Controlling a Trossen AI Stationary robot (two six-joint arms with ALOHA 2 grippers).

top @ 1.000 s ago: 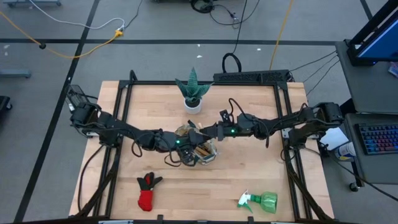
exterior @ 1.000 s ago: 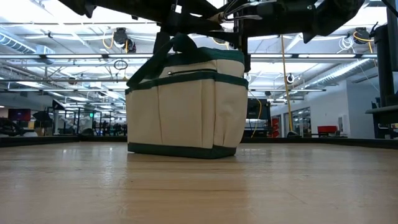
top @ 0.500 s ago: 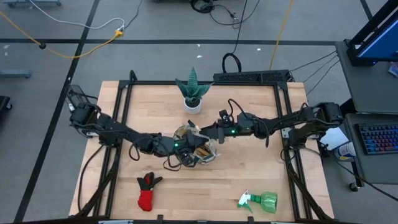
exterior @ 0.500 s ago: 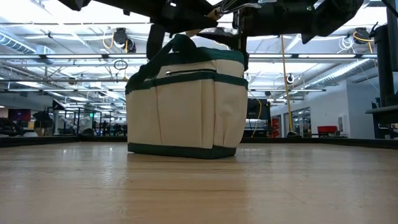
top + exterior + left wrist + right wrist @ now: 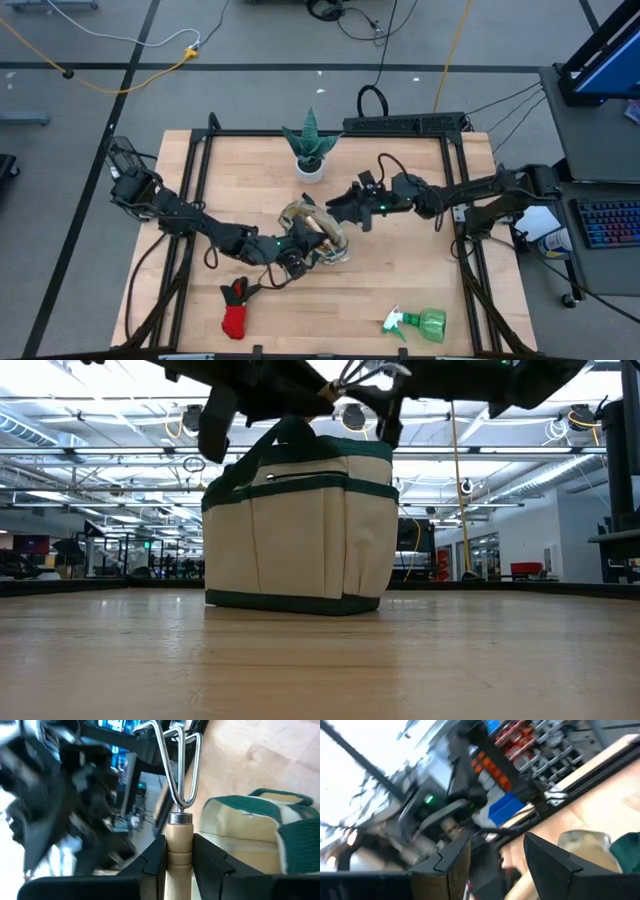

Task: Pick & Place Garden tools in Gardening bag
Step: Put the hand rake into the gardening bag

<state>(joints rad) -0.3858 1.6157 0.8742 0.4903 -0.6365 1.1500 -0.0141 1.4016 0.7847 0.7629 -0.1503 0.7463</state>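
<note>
The beige gardening bag (image 5: 318, 238) with green trim stands upright on its base mid-table; it also shows in the low view (image 5: 300, 530). My left gripper (image 5: 298, 252) is at the bag's near-left side, shut on a wooden-handled rake (image 5: 179, 827) with bent wire tines (image 5: 368, 372) above the bag's top. My right gripper (image 5: 347, 207) is open and empty, just to the far right of the bag. A red-black glove (image 5: 235, 308) and a green spray bottle (image 5: 420, 323) lie near the front edge. My left gripper pinches the rake's wooden handle (image 5: 178, 851) between its two fingers, close below the metal collar. The handle runs along the fingers, and the tines stick out ahead of the fingertips. The rake is lifted clear, over the bag's open top (image 5: 240, 815).
A spiky green plant in a white pot (image 5: 310, 150) stands at the far side of the table. A black cable bar (image 5: 405, 123) lies along the far edge. Bare wood shows between the bag and the front edge.
My right gripper has risen a little beside the bag. My left arm has swung toward the near edge, with its gripper staying by the bag. The bag has kept still.
</note>
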